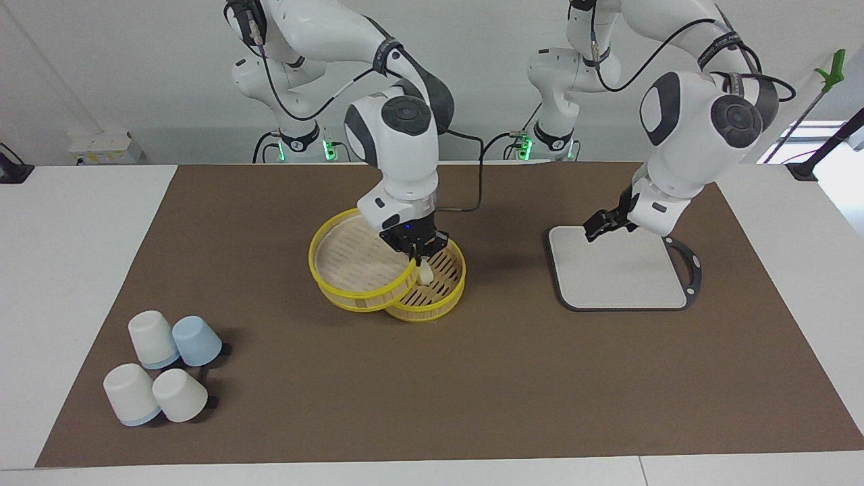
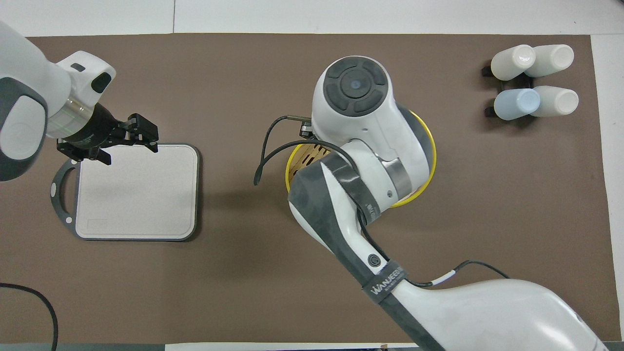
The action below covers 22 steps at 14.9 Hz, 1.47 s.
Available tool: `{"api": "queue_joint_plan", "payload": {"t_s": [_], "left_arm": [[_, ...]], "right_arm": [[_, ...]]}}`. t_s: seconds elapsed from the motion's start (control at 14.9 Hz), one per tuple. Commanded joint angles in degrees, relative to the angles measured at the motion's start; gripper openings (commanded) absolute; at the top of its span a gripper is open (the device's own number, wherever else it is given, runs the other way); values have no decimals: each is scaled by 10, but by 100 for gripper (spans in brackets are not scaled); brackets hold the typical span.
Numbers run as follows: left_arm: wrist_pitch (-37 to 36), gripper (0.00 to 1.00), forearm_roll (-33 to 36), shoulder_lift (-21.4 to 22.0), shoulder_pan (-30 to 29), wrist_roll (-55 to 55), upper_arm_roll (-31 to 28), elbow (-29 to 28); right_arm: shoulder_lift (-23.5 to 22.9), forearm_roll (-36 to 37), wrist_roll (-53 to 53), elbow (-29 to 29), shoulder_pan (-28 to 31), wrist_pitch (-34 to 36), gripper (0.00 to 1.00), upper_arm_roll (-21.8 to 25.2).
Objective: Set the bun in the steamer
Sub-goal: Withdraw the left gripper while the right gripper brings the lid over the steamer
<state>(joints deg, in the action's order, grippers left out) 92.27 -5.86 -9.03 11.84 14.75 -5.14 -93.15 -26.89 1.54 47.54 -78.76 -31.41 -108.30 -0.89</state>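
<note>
The steamer (image 1: 351, 293) stands mid-table as two yellow-rimmed bamboo tiers, the upper one shifted toward the right arm's end so part of the lower slatted floor (image 1: 442, 280) lies bare. My right gripper (image 1: 422, 260) points down over that bare floor, shut on the upper tier's yellow rim; the small cream-white bun (image 1: 426, 271) lies on the slats. In the overhead view the right arm covers most of the steamer (image 2: 431, 151), and the bun and right gripper are hidden. My left gripper (image 1: 603, 225) waits open and empty over the grey tray's edge farthest from the robots; it also shows in the overhead view (image 2: 127, 144).
The grey tray with a black handle (image 1: 617, 283) (image 2: 136, 200) lies toward the left arm's end. Several upturned pale and light-blue cups (image 1: 165, 368) (image 2: 534, 75) stand grouped at the right arm's end, farther from the robots than the steamer.
</note>
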Motion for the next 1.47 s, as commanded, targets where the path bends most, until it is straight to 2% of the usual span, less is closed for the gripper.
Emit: {"api": "queue_joint_plan", "payload": {"t_s": [0.0,0.2,0.33,0.54,0.67,0.87,1.14,1.4], "left_arm": [[-1,100,6,50,-27,-51,-2,-50],[-5,100,6,59,-69,-100,14,-65],[-13,100,9,67,-102,-119,45,-70],[-8,100,10,102,-153,-120,104,-112],[18,100,22,96,-154,-126,108,-111],[19,100,37,99,-146,-135,106,-113],[-1,100,37,114,-95,-140,65,-117],[15,100,37,111,-92,-142,64,-114]], "right_arm": [[-54,9,33,74,-15,8,0,5],[-73,14,72,84,-49,5,0,6],[-85,28,85,84,-64,-1,0,6],[-93,28,89,84,-73,-9,0,6],[-93,29,88,84,-74,-9,0,5],[-91,27,88,78,-74,-32,0,5],[-93,32,89,74,-84,-38,0,4],[-88,38,89,39,-83,-55,0,4]]}}
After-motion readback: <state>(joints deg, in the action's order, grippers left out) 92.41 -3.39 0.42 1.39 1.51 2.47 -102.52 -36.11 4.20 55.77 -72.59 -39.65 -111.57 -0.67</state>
